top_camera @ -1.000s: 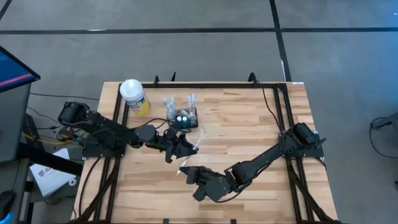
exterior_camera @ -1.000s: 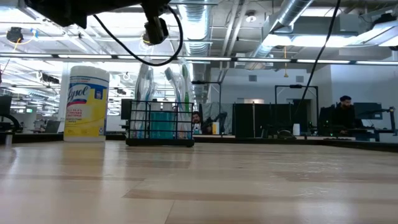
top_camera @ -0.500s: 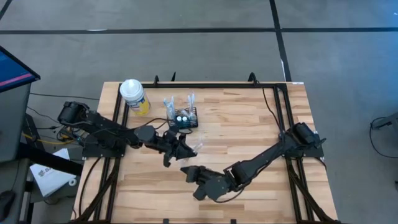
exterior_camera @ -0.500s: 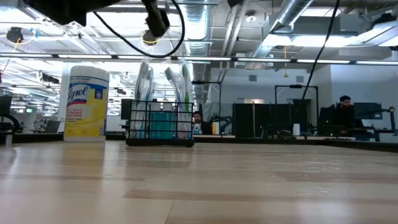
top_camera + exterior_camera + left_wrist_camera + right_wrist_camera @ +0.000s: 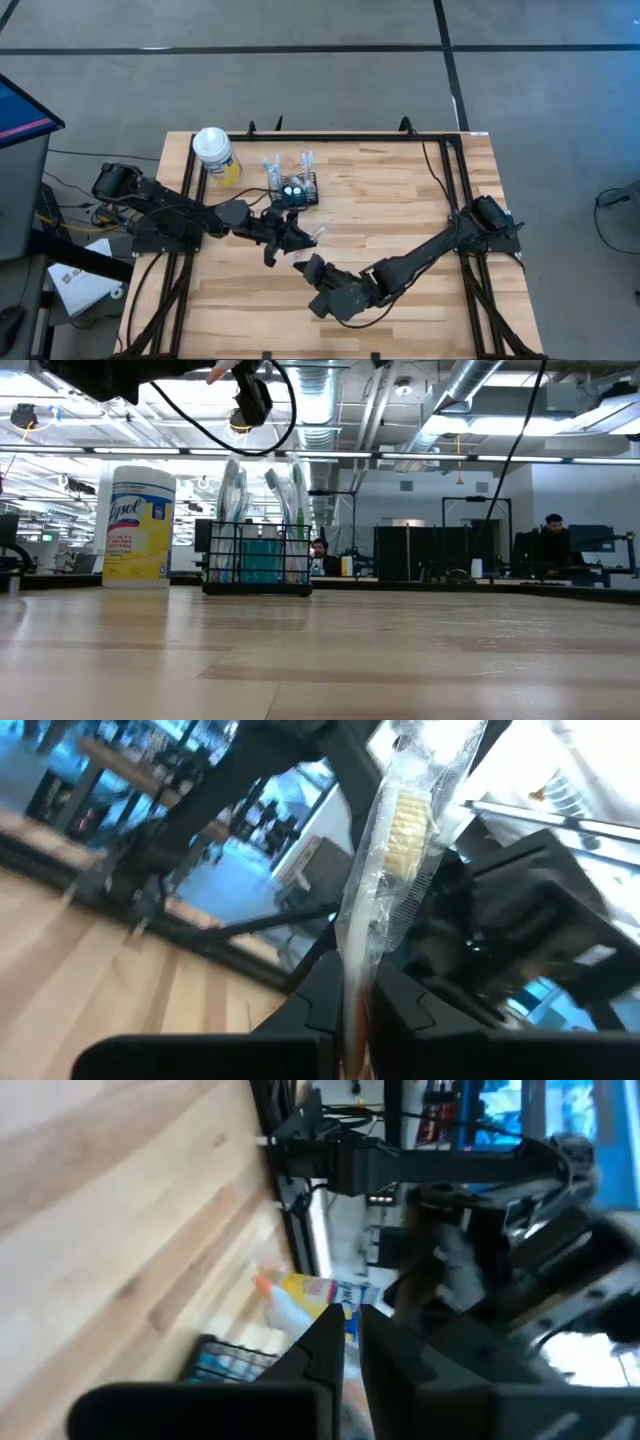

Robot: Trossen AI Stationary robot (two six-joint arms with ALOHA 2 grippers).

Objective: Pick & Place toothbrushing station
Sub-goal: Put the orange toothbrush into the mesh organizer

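Two dark arms meet mid-bench. Left tool is clamped tight on one wrapped toothbrush, bristle end clear of the fingers. Right tool hangs just beside it, toward the front edge, fingers nearly together w/ a thin gap, nothing between them. One black wire-mesh caddy stands upright near the back edge, left of centre, w/ several brushes poking up. One yellow wipes canister w/ white lid stands beside it, toward the back-left corner.
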